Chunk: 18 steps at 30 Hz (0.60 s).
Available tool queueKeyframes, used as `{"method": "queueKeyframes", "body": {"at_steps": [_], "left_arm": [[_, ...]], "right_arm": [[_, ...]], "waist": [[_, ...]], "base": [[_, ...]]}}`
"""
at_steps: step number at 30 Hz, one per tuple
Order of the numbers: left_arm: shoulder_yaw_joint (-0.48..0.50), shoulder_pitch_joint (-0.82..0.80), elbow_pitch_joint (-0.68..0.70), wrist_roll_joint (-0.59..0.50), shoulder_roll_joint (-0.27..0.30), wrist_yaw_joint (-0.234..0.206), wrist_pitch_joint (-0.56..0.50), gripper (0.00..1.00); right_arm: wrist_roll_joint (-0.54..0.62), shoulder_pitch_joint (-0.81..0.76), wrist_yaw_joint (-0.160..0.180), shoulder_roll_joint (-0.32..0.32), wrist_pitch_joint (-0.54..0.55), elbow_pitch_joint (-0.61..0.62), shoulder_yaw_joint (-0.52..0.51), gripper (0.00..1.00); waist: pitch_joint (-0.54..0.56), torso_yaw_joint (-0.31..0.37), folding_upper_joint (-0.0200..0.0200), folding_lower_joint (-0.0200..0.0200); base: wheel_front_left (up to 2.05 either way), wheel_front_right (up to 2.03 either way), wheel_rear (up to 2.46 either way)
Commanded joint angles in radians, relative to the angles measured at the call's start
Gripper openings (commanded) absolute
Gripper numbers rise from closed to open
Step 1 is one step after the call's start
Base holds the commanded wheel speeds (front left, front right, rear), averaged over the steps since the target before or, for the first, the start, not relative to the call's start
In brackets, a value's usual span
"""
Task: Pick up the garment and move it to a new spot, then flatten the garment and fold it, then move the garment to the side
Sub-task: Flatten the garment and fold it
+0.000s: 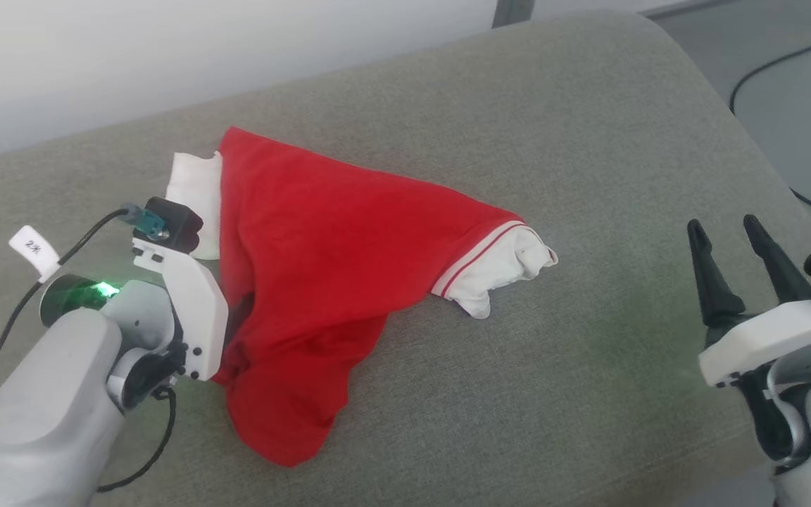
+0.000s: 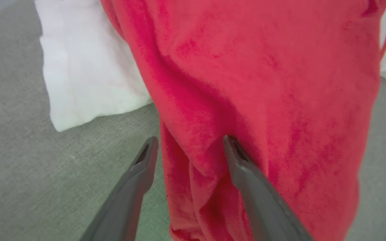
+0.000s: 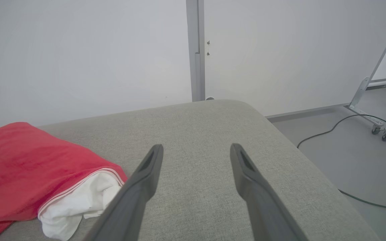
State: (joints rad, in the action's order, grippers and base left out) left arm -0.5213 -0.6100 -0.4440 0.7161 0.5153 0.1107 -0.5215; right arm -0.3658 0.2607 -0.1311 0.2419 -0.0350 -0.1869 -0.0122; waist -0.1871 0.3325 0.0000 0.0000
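A grey padded surface (image 1: 588, 141) ran out ahead of both sets of fingers, with a pale wall (image 1: 166, 42) behind it and grey floor (image 1: 800, 105) off its far right end. The garment (image 1: 321, 239) lay crumpled on the surface as a rough red triangle, right at the left gripper (image 2: 189, 140) and well apart from the right gripper (image 1: 722, 232). The left gripper's 2 fingers (image 2: 136, 180) stood apart, straddling the edge of the red cloth. In the left wrist view, 1 finger pressed into the red cloth and the other sat over bare surface just beside that edge, with a raised fold of red between them. Whether that fold was touched on both sides could not be told. The right gripper's 2 fingers (image 3: 250, 180) were also spread wide with nothing between them, held over bare surface. From them, the garment lay off to the left. 1 white sleeve (image 1: 511, 271) with red-white stripe trim (image 1: 479, 253) formed the garment's end nearest the right fingers. The other white sleeve (image 1: 194, 190) lay flat just beyond the left fingers, to their left in the left wrist view. A black cable (image 1: 786, 60) trailed over the floor beyond the right fingers. A small white tag (image 1: 34, 250) hung on the cable along the left arm, behind its fingers.
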Motion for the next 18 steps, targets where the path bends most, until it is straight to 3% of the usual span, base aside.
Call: {"method": "queueKeyframes", "body": {"at_steps": [1, 8, 9, 10, 18], "left_arm": [[-0.008, -0.014, -0.011, -0.001, -0.006, -0.007, -0.018, 1.0], [-0.044, -0.028, -0.093, 0.005, -0.038, -0.027, -0.108, 1.0], [-0.051, -0.027, -0.103, 0.012, -0.046, -0.023, -0.12, 0.59], [-0.055, -0.029, -0.114, 0.019, -0.053, -0.02, -0.135, 0.0], [-0.059, -0.059, -0.129, 0.04, -0.053, -0.01, -0.156, 0.0]], "right_arm": [[0.008, 0.002, 0.001, -0.014, -0.015, -0.002, 0.002, 1.0], [0.016, 0.021, 0.001, -0.042, -0.054, -0.033, 0.028, 1.0], [0.016, 0.025, 0.001, -0.042, -0.057, -0.035, 0.03, 1.0], [0.017, 0.03, 0.001, -0.042, -0.059, -0.038, 0.032, 1.0], [0.017, 0.044, 0.001, -0.029, -0.07, -0.059, 0.034, 1.0]], "waist": [[-0.01, 0.009, 0.0, 0.0], [-0.031, 0.021, 0.0, 0.0], [-0.034, 0.021, 0.0, 0.0], [-0.036, 0.019, 0.0, 0.0], [-0.032, -0.02, 0.0, 0.0]], "base": [[0.0, 0.0, 0.0], [0.0, 0.0, 0.0], [0.0, 0.0, 0.0], [0.0, 0.0, 0.0], [0.0, 0.0, 0.0]]}}
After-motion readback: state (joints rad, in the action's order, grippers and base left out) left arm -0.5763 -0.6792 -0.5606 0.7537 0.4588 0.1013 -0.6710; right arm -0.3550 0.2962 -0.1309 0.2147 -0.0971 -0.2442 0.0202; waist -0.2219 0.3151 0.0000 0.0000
